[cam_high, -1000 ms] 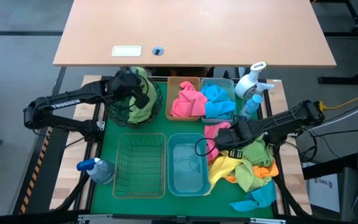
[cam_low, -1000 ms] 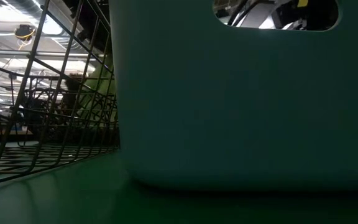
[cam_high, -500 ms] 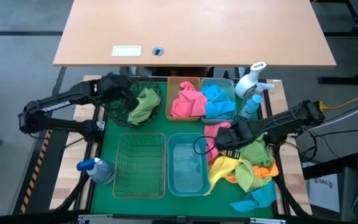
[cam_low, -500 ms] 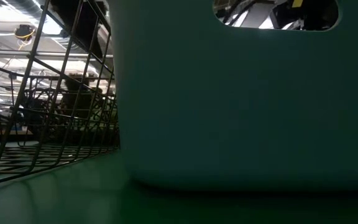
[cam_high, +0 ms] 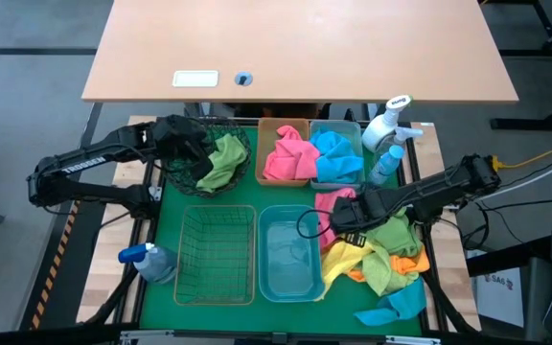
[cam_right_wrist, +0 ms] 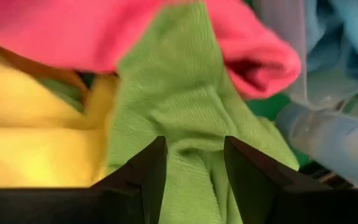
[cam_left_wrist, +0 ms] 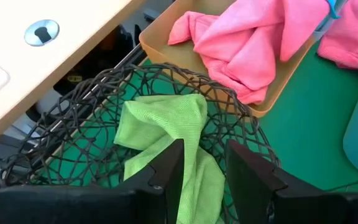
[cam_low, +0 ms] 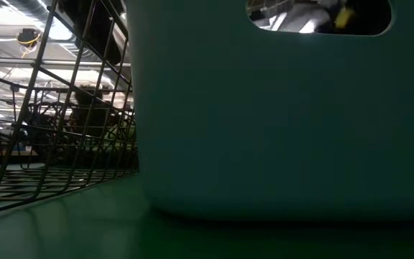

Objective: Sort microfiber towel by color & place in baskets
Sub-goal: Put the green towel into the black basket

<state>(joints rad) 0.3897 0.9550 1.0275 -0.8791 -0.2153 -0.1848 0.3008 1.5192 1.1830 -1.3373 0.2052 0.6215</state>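
Left side. The left gripper (cam_left_wrist: 201,171) hangs over the green mesh basket (cam_high: 182,173) at the rear left of the mat. Its fingers stand apart with nothing between them; a green towel (cam_high: 221,163) lies released in the basket below. In the left wrist view this towel (cam_left_wrist: 166,134) is crumpled, its long fold running from the basket's middle toward the gripper.

Centre. The wire basket (cam_high: 217,255) and the blue bin (cam_high: 290,254) sit side by side at the front, both without towels. Behind them the amber bin (cam_high: 268,129) holds a pink towel (cam_high: 290,155), and the pale bin (cam_high: 357,126) beside it holds a blue towel (cam_high: 338,153).

Right side. The right gripper (cam_high: 338,225) sits low at the rear edge of the unsorted pile (cam_high: 377,259), just right of the blue bin. In the right wrist view its fingers are spread, with green cloth (cam_right_wrist: 185,124) lying between and beyond them; whether they grip it cannot be told. That cloth overlaps a pink towel (cam_right_wrist: 104,31); a yellow one (cam_right_wrist: 36,137) lies beside it.

Handling. The towels appear light, soft and limp, with no stiffness to hold a shape. They should not slip once pinched, but the nap may cling to neighbouring cloths. Take hold at a raised fold or ridge, not a flat area, and pinch a single colour only. Overlapped towels may be dragged along.

Orientation. The heaped towels show no clear long axis; each is bunched. The green cloth's ridge runs roughly along the gripper's forward line.
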